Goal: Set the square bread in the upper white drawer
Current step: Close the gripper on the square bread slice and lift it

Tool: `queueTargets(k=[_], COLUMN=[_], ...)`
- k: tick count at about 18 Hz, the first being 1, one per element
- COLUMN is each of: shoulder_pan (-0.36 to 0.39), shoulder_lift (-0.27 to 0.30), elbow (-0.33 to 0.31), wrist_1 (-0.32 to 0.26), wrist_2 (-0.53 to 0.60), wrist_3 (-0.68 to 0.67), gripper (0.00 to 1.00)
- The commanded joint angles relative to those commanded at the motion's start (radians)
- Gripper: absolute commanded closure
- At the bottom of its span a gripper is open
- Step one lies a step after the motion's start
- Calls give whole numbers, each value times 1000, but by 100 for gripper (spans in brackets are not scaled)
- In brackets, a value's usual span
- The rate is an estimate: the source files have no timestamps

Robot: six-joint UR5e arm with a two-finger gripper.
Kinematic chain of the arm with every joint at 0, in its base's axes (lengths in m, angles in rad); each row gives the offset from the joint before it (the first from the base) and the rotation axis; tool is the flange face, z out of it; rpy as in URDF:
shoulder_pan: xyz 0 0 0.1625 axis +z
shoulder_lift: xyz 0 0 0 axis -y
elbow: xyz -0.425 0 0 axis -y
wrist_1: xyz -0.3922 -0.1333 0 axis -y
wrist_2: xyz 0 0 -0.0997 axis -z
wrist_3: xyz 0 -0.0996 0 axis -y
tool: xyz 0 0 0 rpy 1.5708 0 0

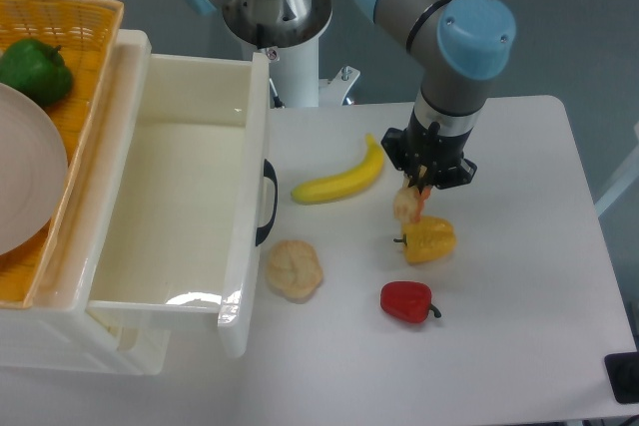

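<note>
Orange basket (85, 22): at the far left, beside the drawer; it holds a green pepper (35, 69) and part of a white plate (25, 172).
Upper white drawer (245, 177): pulled open, left of the middle; the inside is white and bare; the black handle (267, 202) sits on the front panel, facing the food on the table.
Beige bun (294, 268): round and lumpy, on the table (519, 246), just beside the drawer front, below the handle.
Banana (341, 178): lies on the table between the drawer front and the gripper, tilted up to the right.
Red pepper (407, 301): on the table, near the front, below the yellow pepper.
Square bread (406, 206): pale piece directly under the gripper, just above and left of the yellow pepper; I cannot tell if it touches the table.
Gripper (418, 197): points straight down; the jaws are pinching the square bread at its top.
Yellow pepper (429, 239): on the table, just beside the bread, under the gripper.
Between bread and drawer: the banana and the bun lie on this side.
</note>
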Motion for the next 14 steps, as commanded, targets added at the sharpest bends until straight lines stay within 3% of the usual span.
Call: queueTargets(k=[14], shoulder_pan=[-3], shoulder_lift=[-2], elbow=[52], wrist_1=[-21], wrist_2=[-5], wrist_3=[-60], gripper=[100])
